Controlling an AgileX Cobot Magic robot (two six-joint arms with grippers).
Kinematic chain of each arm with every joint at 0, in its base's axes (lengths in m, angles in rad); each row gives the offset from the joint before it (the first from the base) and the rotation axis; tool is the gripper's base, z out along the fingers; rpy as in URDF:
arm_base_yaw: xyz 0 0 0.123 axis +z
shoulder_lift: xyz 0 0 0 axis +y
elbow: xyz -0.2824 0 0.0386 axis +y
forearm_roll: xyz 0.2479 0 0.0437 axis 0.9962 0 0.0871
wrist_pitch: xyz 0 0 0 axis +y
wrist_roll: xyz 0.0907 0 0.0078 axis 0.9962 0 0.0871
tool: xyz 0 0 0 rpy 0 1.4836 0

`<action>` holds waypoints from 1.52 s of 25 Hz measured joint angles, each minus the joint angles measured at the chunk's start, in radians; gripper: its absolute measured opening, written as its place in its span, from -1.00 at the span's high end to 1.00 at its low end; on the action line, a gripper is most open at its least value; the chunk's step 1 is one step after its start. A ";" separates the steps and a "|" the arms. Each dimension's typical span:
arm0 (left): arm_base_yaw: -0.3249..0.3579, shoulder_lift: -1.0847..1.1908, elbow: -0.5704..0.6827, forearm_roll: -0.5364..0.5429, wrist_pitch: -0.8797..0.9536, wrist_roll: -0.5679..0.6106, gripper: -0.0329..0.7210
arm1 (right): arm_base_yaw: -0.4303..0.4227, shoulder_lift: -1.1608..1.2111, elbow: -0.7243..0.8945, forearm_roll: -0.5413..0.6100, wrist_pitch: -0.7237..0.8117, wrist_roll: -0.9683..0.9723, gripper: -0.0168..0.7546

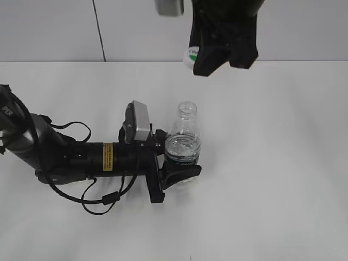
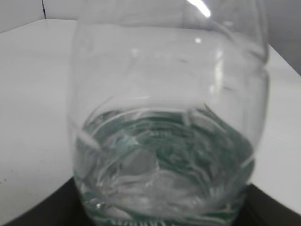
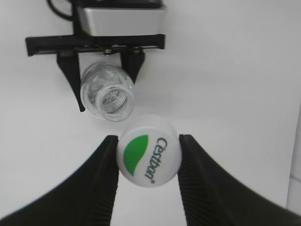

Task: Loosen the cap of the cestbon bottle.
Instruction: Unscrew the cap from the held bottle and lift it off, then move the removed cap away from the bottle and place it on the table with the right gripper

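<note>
The clear cestbon bottle (image 1: 184,142) stands upright on the white table with its mouth open and no cap on it. My left gripper (image 1: 176,171) is shut on its lower body; the bottle fills the left wrist view (image 2: 167,117). My right gripper (image 1: 202,58) is raised high above and behind the bottle and is shut on the white cap (image 3: 149,151) with its green mark and lettering. A bit of the cap (image 1: 190,55) shows in the exterior view. The open bottle (image 3: 107,92) shows below in the right wrist view.
The white table (image 1: 272,163) spreads out on all sides of the bottle. The left arm (image 1: 81,157) with its cables lies low across the table's left side. A pale wall with a dark seam (image 1: 99,30) runs behind.
</note>
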 joint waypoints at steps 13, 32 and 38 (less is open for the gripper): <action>-0.002 0.000 0.000 -0.043 0.007 0.000 -0.18 | -0.052 -0.054 -0.098 -0.211 0.000 0.910 0.19; -0.002 0.000 0.000 -0.057 0.009 0.000 -0.18 | -0.509 -0.055 0.075 -0.143 -0.007 1.067 0.19; -0.002 0.000 0.000 -0.064 0.010 0.000 -0.18 | -0.532 -0.055 0.307 -0.139 -0.187 1.065 0.19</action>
